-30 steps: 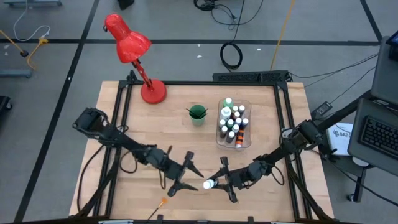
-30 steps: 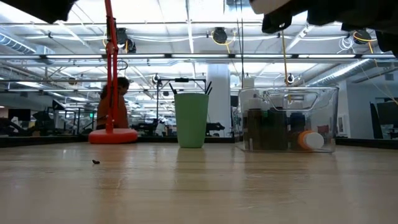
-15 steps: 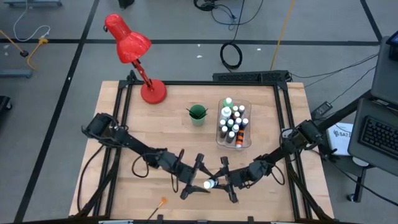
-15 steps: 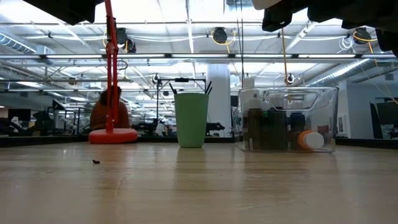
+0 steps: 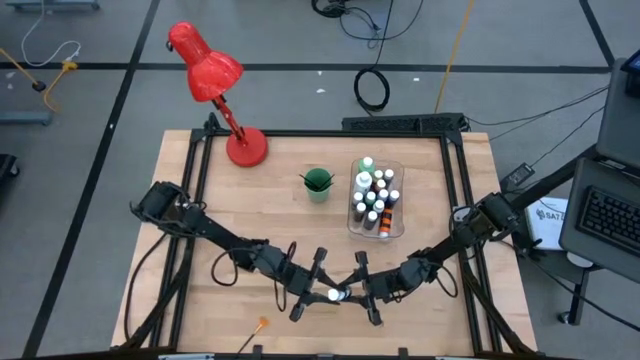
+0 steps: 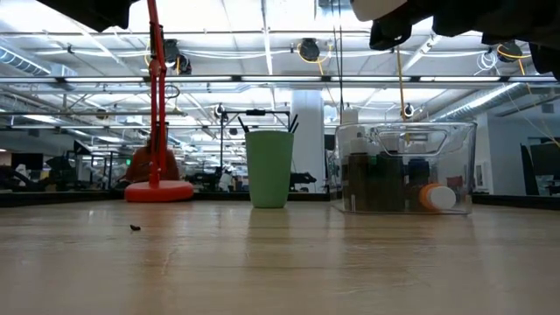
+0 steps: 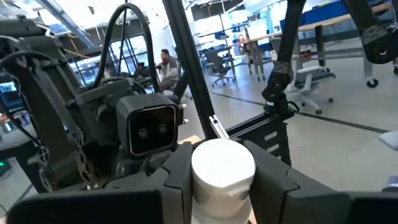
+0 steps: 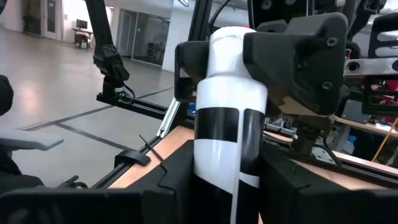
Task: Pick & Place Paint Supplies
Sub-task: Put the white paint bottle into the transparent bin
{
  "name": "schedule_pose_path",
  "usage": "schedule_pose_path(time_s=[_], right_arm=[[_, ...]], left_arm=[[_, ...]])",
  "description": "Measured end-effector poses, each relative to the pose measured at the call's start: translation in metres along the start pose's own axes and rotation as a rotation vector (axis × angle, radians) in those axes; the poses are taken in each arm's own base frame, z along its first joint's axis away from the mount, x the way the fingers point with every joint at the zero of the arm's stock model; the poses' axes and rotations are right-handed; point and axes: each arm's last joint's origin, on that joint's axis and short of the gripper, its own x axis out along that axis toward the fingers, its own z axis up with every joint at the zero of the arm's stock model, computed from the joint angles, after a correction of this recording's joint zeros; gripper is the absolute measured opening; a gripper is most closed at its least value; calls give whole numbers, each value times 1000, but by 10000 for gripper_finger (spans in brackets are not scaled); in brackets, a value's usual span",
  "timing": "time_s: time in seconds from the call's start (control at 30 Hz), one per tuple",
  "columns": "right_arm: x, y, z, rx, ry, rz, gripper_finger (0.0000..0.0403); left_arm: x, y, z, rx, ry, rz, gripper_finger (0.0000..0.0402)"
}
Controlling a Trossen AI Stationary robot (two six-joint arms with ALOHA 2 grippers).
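A white bottle with a dark band (image 8: 229, 118) hangs above the table's near middle, between my two grippers (image 5: 336, 295). My left gripper (image 5: 312, 290) comes in from the table's left and is shut on its white cap end (image 7: 222, 167). Coming from the right, my right gripper (image 5: 364, 290) is shut on the banded body. The other paint bottles stand in the clear bin (image 5: 376, 198) at the back right. A green cup (image 5: 318, 183) with dark brush handles stands left of the bin. My left gripper pinches the bottle's white cap end (image 7: 222, 167) between its two fingers (image 8: 298, 59), coming roughly level from the table's left. The bottle is clear of the table. My right gripper pinches the bottle's body at the dark band (image 8: 227, 134), one finger on each side. It comes roughly level from the table's right, opposite the left gripper. The bottle points away from it, cap end toward the left gripper, clear of the table.
A red desk lamp (image 5: 225, 95) stands at the far left corner. A small orange thing (image 5: 262, 324) lies near the front edge on the left. The green cup (image 6: 269, 168) and the bin (image 6: 404, 168) stand at the back; the wooden top in front of them is bare.
My left gripper has gone toward the table's right edge, up to the bottle that my right gripper holds, and its fingers now lie on the cap end. The right gripper and the bottle have kept still.
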Motion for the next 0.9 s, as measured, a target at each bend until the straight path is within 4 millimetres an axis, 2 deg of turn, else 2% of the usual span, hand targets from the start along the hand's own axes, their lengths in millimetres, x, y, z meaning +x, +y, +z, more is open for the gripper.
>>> schedule_pose_path(time_s=[0.3,0.43,0.53,0.6,0.73,0.8,0.9], right_arm=[[0,3,0,17,14,12,168],[-5,13,7,38,14,49,198],[-15,30,23,18,39,108,217],[-26,42,30,-36,126,112,223],[-45,56,43,-71,234,-22,219],[-53,63,47,-68,239,-81,208],[-61,69,47,-93,268,-180,182]], left_arm=[[-15,6,32,-24,113,19,99],[-25,1,50,-23,143,-15,99],[-36,-3,67,-25,162,-50,99],[-44,-8,74,-26,186,-81,99],[-55,-12,79,-24,209,-70,99],[-57,-3,80,-31,206,-48,99],[-57,23,71,-90,252,-75,99]])
